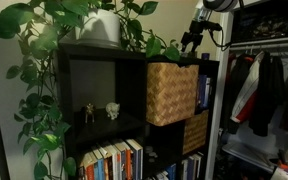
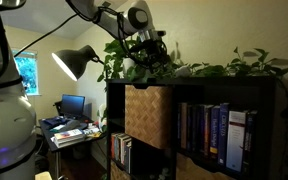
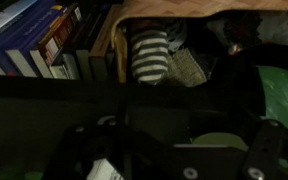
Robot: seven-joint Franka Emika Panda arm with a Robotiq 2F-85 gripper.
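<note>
Gripper [image 1: 190, 42] hangs over the woven basket [image 1: 172, 92], jaws wide and empty. Striped sock [image 3: 150, 55] inside at 12 o'clock, books [image 3: 44, 40] at 10. The basket seems to jut forward, likely for access from above.

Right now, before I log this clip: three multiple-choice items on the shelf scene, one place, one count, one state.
1. Where is the gripper? A above the woven basket; B beside the desk lamp; C among the bottom-row books.
2. How many small figurines stand in the open cube? A none; B two; C five.
3. The gripper's jaws are: A shut on a book; B shut on a leaf; C open, empty.
A, it hangs over the basket in both exterior views; B, a pair shows; C, the jaws stand apart in the wrist view.
</note>
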